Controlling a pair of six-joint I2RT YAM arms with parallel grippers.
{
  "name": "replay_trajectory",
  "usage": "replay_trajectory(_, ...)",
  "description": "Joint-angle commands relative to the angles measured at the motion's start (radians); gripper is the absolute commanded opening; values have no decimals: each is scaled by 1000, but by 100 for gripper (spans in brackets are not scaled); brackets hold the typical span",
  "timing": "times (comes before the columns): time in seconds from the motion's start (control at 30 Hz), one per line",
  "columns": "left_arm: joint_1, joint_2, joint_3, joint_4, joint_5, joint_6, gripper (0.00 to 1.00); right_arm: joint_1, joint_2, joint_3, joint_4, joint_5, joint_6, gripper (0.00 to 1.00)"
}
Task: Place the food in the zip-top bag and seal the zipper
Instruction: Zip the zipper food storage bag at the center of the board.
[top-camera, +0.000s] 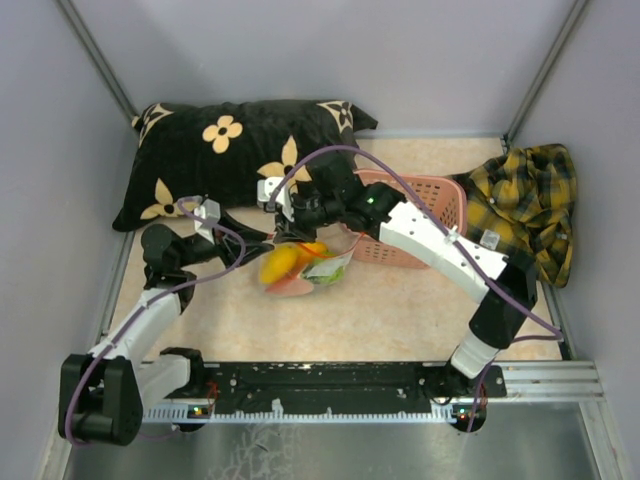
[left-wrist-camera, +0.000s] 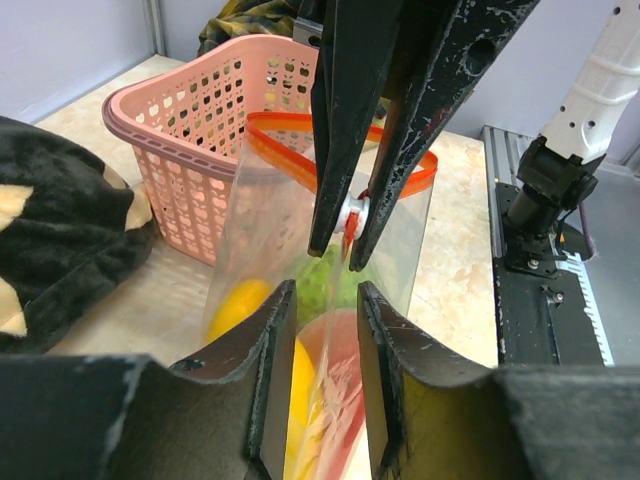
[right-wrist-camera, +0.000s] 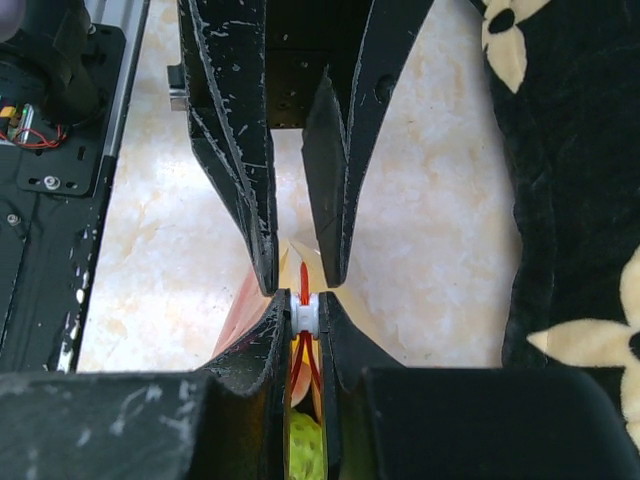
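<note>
Nearest the arm bases, on the desk (top-camera: 400, 310), the zip-top bag (top-camera: 305, 268) stands between the 2 arms with its mouth up. The food (left-wrist-camera: 240, 305) is already inside: we make out a yellow piece, a green one and something red low down.

The left end effector (left-wrist-camera: 325, 300) straddles the near end of the bag, its fingers close on either side of the plastic. We cannot tell whether the pads actually press it.

Just beyond, the right end effector (right-wrist-camera: 305, 305) is clenched on the small white slider (left-wrist-camera: 352, 212) of the zipper (left-wrist-camera: 275, 150). Past the slider the red-orange strip gapes in an open loop, so we judge the seal unfinished.

The pink basket (left-wrist-camera: 180, 150) sits behind the bag, with the black flowered pillow (top-camera: 230, 160) and a plaid cloth (top-camera: 530, 195) farther back.

Our worry is the pull. If the left hold is loose, the whole bag may drag along with the slider instead of closing. The slider is tiny and could slip from the pinch. Fruit bulging high could wedge the 2 tracks apart, and a tilted bag could spill through the open loop.
</note>
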Motion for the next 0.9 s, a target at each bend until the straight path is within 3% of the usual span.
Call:
replay_trajectory(0.0,-15,11,39,-44,0,48,34,15,-15,66,24,-22,-7,0)
replay_trajectory(0.3,-66,52,80,-102,28,99,17,32,11,116,-21,-22,-23,0)
replay_trajectory(0.43,-69,39,79,-117,15,111,0,32,45,122,-43,2,-32,0)
replay_trajectory(0.87,-67,-47,24,-122,-98,129,0,-26,-68,42,-102,102,-72,0)
